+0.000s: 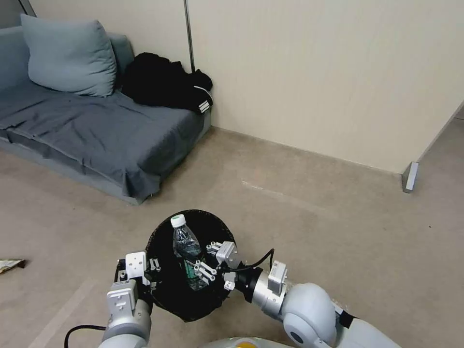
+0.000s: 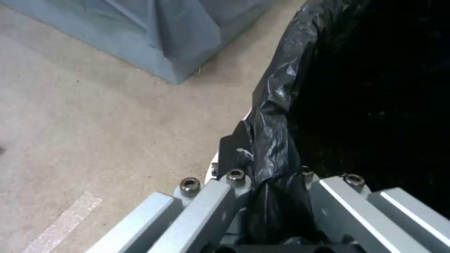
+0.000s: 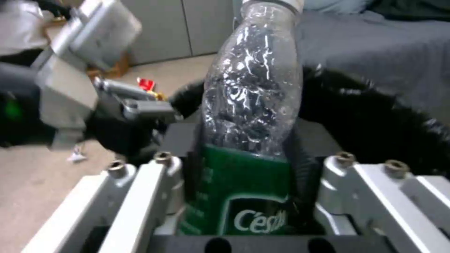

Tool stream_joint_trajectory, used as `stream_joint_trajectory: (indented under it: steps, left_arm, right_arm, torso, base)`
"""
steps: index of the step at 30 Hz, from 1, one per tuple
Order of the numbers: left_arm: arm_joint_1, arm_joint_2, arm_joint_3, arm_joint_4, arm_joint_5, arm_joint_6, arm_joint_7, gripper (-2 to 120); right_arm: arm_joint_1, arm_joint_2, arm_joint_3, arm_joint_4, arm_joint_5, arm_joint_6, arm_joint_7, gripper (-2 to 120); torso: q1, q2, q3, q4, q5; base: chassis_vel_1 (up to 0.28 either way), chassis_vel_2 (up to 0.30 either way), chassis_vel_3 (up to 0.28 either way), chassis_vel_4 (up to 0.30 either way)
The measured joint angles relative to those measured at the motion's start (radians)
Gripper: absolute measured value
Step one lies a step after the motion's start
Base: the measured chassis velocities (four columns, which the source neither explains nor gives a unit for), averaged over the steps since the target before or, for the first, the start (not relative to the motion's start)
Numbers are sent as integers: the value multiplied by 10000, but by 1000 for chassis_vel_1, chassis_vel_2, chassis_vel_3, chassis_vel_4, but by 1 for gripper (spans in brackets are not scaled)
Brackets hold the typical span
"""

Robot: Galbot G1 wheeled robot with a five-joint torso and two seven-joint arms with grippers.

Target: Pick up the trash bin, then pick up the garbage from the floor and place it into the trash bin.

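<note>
The left gripper (image 2: 272, 196) pinches the trash bin's (image 1: 164, 285) black-lined rim, while the right gripper (image 1: 209, 263) clamps a plastic bottle (image 1: 186, 246), apparently above the bin's mouth.

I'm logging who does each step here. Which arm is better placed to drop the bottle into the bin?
Right. The right gripper already clamps the plastic bottle over the trash bin; the left gripper is shut on the bin's rim, holding it.

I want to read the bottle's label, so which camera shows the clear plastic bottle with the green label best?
The right wrist view: the clear plastic bottle with the green label sits close up between the right gripper fingers, white lettering visible. The head view shows the whole bottle small, over the black-lined trash bin. The left wrist view offers bin liner.
</note>
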Motion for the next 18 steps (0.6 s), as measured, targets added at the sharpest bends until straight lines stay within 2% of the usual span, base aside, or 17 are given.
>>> stream_joint_trajectory:
  steps: [3, 4, 6, 7, 10, 11, 14, 18]
  left_arm:
    - [-20, -3, 17, 1, 18, 1, -3, 1]
    - [-20, -3, 17, 1, 18, 1, -3, 1]
    - [-22, -3, 19, 37, 25, 0, -6, 1]
    - [-22, -3, 19, 37, 25, 0, -6, 1]
    - [-24, -3, 36, 49, 49, 0, -8, 1]
    - [-24, -3, 36, 49, 49, 0, -8, 1]
    - [-46, -2, 30, 79, 55, 0, -9, 1]
    - [-71, 0, 0, 110, 54, -1, -9, 1]
  right_arm:
    - [-48, 0, -3, -5, -47, 17, -9, 58]
    - [-48, 0, -3, -5, -47, 17, -9, 58]
    - [-47, 18, -12, 9, -53, 17, -9, 68]
    - [-47, 18, -12, 9, -53, 17, -9, 68]
    - [-54, -19, -21, 91, -54, 11, -9, 82]
    - [-54, -19, -21, 91, -54, 11, -9, 82]
    - [-85, -82, -17, 241, -56, 2, -8, 96]
    - [-132, -141, 12, 448, -63, -9, -8, 100]
  torso:
    - [0, 0, 0, -1, 0]
    - [0, 0, 0, -1, 0]
    - [1, 0, 0, 0, 0]
    - [1, 0, 0, 0, 0]
    - [1, 0, 0, 1, 0]
    - [1, 0, 0, 1, 0]
    - [1, 0, 0, 0, 0]
    - [1, 0, 0, 0, -1]
  base:
    - [0, 0, 0, 0]
    - [0, 0, 0, 0]
    - [0, 0, 0, 0]
    - [0, 0, 0, 0]
    - [0, 0, 0, 0]
    - [0, 0, 0, 0]
    - [0, 0, 0, 0]
    - [0, 0, 0, 0]
